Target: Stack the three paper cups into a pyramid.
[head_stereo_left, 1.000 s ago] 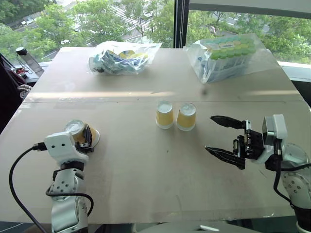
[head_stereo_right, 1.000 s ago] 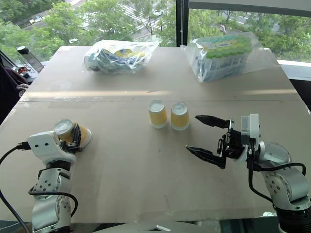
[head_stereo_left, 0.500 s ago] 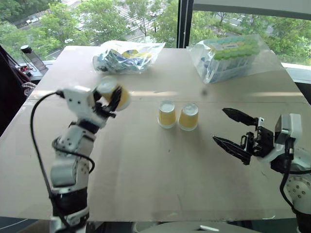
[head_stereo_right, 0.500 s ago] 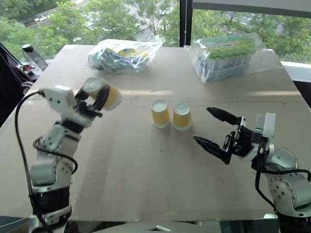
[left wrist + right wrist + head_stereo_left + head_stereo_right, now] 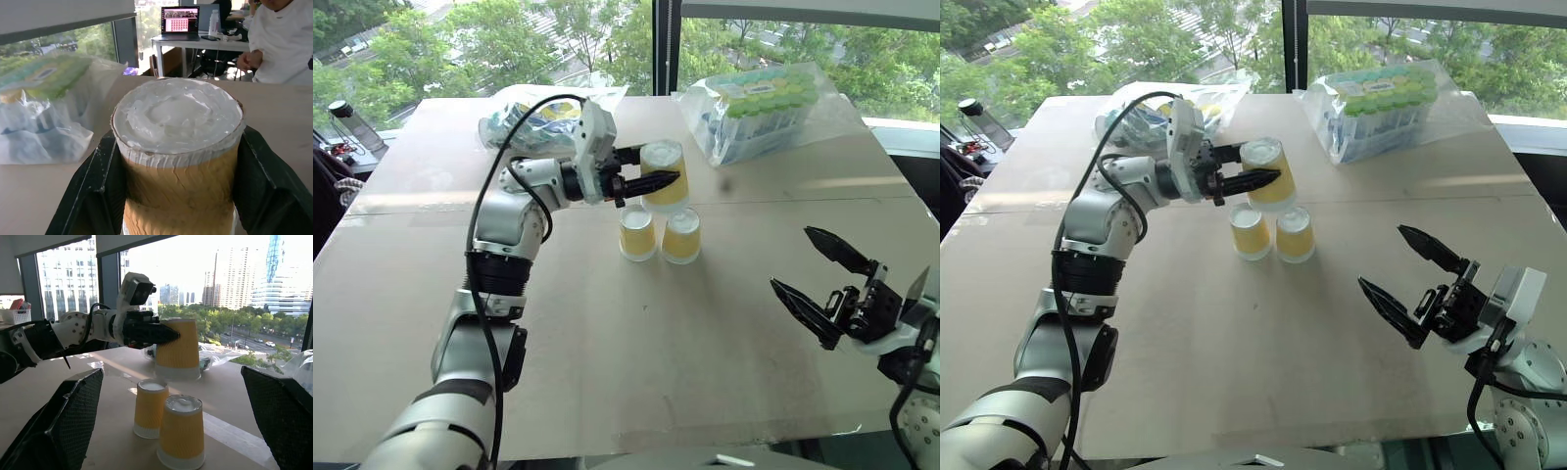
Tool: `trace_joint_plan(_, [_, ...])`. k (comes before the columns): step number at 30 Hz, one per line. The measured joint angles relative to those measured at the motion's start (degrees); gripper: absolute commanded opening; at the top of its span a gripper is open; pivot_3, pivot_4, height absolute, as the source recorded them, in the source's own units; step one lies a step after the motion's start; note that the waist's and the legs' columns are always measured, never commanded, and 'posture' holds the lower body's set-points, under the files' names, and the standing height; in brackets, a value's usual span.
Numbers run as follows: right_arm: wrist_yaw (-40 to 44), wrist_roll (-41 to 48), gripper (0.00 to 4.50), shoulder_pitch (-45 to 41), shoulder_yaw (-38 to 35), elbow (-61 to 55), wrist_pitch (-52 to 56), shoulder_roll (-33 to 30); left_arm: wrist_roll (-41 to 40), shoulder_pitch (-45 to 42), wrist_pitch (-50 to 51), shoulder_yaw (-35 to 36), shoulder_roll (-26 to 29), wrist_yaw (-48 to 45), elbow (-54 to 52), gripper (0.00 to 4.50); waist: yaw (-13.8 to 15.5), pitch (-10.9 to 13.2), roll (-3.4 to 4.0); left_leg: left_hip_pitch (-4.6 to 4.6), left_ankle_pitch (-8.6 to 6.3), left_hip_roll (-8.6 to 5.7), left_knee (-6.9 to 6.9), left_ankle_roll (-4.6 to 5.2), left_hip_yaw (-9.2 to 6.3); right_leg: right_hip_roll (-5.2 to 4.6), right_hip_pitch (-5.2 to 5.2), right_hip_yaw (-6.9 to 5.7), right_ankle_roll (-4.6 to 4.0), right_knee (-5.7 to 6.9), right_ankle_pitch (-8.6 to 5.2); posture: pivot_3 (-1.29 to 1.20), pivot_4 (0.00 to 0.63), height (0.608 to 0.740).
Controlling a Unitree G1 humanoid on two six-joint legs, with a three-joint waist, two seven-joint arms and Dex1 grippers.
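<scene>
Left claw (image 5: 646,178) grips third cup (image 5: 664,174), inverted, above the two base cups (image 5: 659,235) standing touching on table (image 5: 607,343). Right claw (image 5: 824,287) wide, idle. Center over their seam; lower level, then release.

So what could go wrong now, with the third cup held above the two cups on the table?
1. The two base cups stand close side by side, and the held cup hangs above and slightly behind them; lowered off-centre, it could tip one over.
2. The left end effector grips the cup by its sides, so opening may drag it off.
3. The right end effector waits open and apart, so it cannot steady them.
</scene>
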Motion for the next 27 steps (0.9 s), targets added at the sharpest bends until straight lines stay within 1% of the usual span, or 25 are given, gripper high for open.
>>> trace_joint_plan(6, [-1.69, 0.35, 4.5, 0.99, -0.01, -1.5, -0.44, 0.01, 1.96, -0.01, -3.03, 0.04, -0.4, -1.91, 2.27, 2.23, 0.39, 0.0, 0.0, -0.02, 0.0, -0.03, 0.07, 0.01, 0.0, -0.04, 0.02, 0.01, 0.0, 0.02, 0.0, 0.0, 0.15, 0.74])
trace_joint_plan(18, [-2.41, 2.06, 4.5, 0.1, 0.0, -2.07, 0.13, -1.31, 4.38, 1.04, -3.03, 0.0, -0.33, -3.04, 3.13, 2.23, 0.34, 0.0, -0.01, -0.02, -0.01, -0.03, 0.12, 0.02, 0.0, -0.03, 0.01, 0.01, 0.0, 0.1, 0.0, 0.0, 0.15, 0.74])
trace_joint_plan(20, [-2.11, 2.08, 4.5, -0.29, 0.0, -1.55, 0.12, -1.68, 4.85, 1.04, -3.08, 0.0, -0.34, -3.02, 3.13, 3.27, 0.38, 0.0, -0.01, -0.01, -0.01, -0.03, 0.13, 0.03, -0.01, -0.03, 0.01, 0.01, 0.0, 0.13, 0.0, 0.0, 0.15, 0.74])
trace_joint_plan(22, [-1.88, 2.14, 4.5, -0.21, 0.0, -0.88, 0.11, -1.84, 4.93, 1.09, -3.07, 0.05, -0.37, -2.98, 3.13, 4.08, 0.39, 0.0, -0.01, -0.01, -0.01, -0.03, 0.13, 0.03, -0.01, -0.03, 0.01, 0.01, 0.0, 0.16, 0.0, 0.0, 0.15, 0.74])
trace_joint_plan(23, [-1.8, 2.19, 4.5, -0.19, 0.0, -0.73, 0.11, -1.84, 4.93, 1.09, -3.07, 0.08, -0.41, -2.98, 3.13, 4.37, 0.38, 0.0, -0.01, -0.01, -0.01, -0.03, 0.14, 0.04, -0.01, -0.03, 0.01, 0.01, 0.0, 0.16, 0.0, 0.0, 0.15, 0.74])
trace_joint_plan(27, [-1.06, 2.32, 4.5, 0.27, 0.0, -0.52, -0.03, -1.85, 3.75, 1.31, -2.77, 1.01, -1.16, -3.5, 2.65, 4.37, 0.37, 0.0, -0.01, -0.01, -0.01, -0.02, 0.15, 0.04, -0.01, -0.04, 0.01, 0.01, 0.0, 0.17, 0.0, 0.0, 0.15, 0.74])
